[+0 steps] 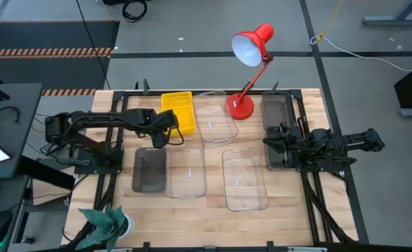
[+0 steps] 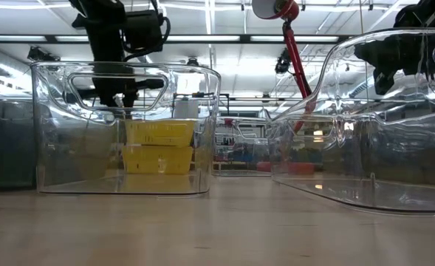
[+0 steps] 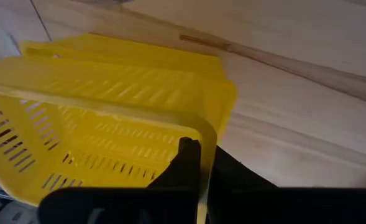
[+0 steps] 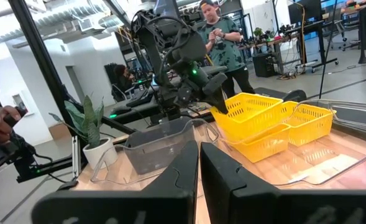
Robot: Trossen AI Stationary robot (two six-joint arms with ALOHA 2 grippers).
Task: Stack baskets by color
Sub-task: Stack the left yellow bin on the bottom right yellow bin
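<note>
Baskets sit spread over my wooden table (image 1: 289, 210). My left gripper (image 1: 165, 134) is clenched on the near wall of a yellow basket (image 1: 178, 110) at the back of the table, and in the right wrist view that basket (image 4: 248, 115) is tilted up over a second yellow basket (image 4: 312, 119) beneath it. From the left wrist camera I see my dark finger (image 3: 186, 163) pinching the slotted yellow rim.

My right gripper (image 1: 270, 140) rests with its fingers clenched together, holding nothing, beside a smoky grey basket (image 1: 276, 110) on the right edge.

A second grey basket (image 1: 149, 170) lies front left, with a clear basket (image 1: 187, 170) touching its right side. Another clear basket (image 1: 245, 179) sits front centre, a third clear basket (image 1: 216, 117) behind it next to the yellow ones.

The red lamp (image 1: 250, 49) stands at the back, its base between the clear and grey bins. A potted plant (image 1: 108, 222) sits at the front left corner. A person (image 4: 223, 43) stands beyond the table.
</note>
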